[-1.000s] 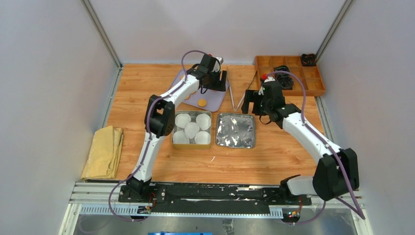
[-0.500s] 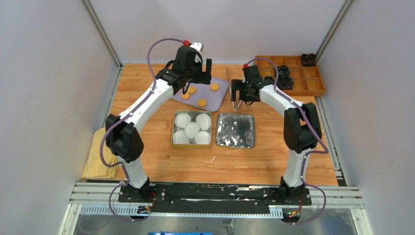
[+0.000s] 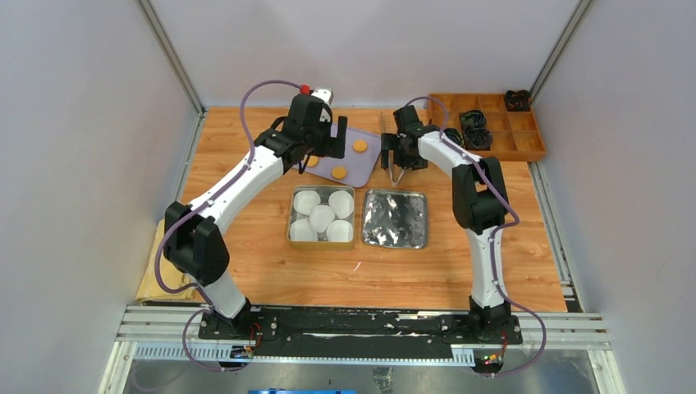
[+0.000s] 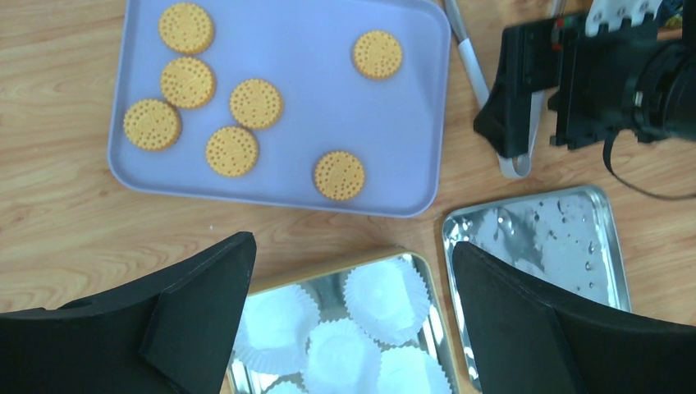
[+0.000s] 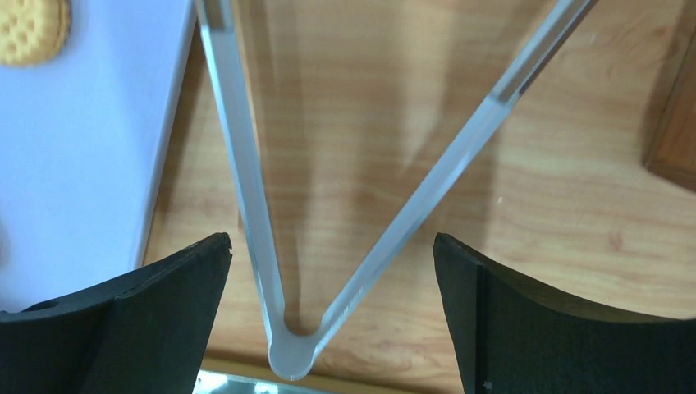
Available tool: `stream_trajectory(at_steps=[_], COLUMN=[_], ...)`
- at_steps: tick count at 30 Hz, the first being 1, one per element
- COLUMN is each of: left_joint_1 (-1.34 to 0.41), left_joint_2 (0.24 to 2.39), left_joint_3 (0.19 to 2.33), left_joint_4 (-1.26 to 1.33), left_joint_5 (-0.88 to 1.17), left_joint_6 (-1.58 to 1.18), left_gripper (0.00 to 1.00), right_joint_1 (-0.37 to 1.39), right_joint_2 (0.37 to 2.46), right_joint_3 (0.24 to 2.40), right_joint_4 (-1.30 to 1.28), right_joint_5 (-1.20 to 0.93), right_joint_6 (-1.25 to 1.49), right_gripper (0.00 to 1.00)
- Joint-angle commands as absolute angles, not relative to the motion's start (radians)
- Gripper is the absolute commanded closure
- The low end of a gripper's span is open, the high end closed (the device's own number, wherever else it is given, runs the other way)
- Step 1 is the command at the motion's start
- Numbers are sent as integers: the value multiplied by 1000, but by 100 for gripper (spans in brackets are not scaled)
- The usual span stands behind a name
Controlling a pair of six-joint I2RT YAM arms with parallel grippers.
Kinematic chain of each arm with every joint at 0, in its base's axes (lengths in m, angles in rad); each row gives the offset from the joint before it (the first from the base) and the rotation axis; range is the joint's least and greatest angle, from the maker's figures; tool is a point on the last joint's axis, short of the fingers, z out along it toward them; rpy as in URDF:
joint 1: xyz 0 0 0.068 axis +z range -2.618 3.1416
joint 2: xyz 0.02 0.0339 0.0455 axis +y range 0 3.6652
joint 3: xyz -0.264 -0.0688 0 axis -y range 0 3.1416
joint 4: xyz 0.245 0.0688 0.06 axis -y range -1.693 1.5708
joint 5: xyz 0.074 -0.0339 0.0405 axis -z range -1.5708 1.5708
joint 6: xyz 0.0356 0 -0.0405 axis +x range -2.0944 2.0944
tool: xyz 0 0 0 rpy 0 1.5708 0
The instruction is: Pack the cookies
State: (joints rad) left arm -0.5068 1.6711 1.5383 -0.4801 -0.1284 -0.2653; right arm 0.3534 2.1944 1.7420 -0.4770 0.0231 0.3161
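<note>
Cookies [image 4: 256,103], seven round orange-yellow dotted discs, lie flat, face up, on lavender plastic tray [image 4: 410,123]; no long axis. Left gripper [image 4: 349,250] jaws wide, empty. Right gripper [image 5: 332,246] jaws wide, straddling silver-grey V-shaped tongs [image 5: 246,189] on wooden tabletop [image 5: 369,123].

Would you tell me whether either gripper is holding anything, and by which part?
Nothing is held: the left gripper and right gripper are open, with the silver-grey tongs lying untouched between the right one's jaws.
</note>
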Motion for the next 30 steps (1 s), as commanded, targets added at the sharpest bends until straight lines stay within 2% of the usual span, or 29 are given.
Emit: stream_trajectory(at_steps=[1,6,10,12,21,30], left_joint_1=[-508,-508,-508,-508,-508,-508], left_joint_2=[1607,1577,1581,1584,1601,1592], left_joint_3=[1506,1473,1471,1471,1476,1473], left_joint_4=[-483,-466,-472,-477,-460,-444], left_joint_5=[-143,-132,-135,-135,-90,-58], left_joint_6=[-258,-259,-255,-255,-270,-290], left_gripper=[4,3,3,3,3,3], right_joint_1=[365,371,381,386,397,399], right_joint_2=[2291,2420,2460,2445,2239,2105], right_joint_3=[1858,2012,2049,2020,1769,1740], right_joint_4=[-577,-668,-691,-700,-619,-614], right_joint_5=[131,214,229,252,330,345], right_joint_6=[361,412,419,421,403,340], right_gripper=[0,0,1,4,36,38])
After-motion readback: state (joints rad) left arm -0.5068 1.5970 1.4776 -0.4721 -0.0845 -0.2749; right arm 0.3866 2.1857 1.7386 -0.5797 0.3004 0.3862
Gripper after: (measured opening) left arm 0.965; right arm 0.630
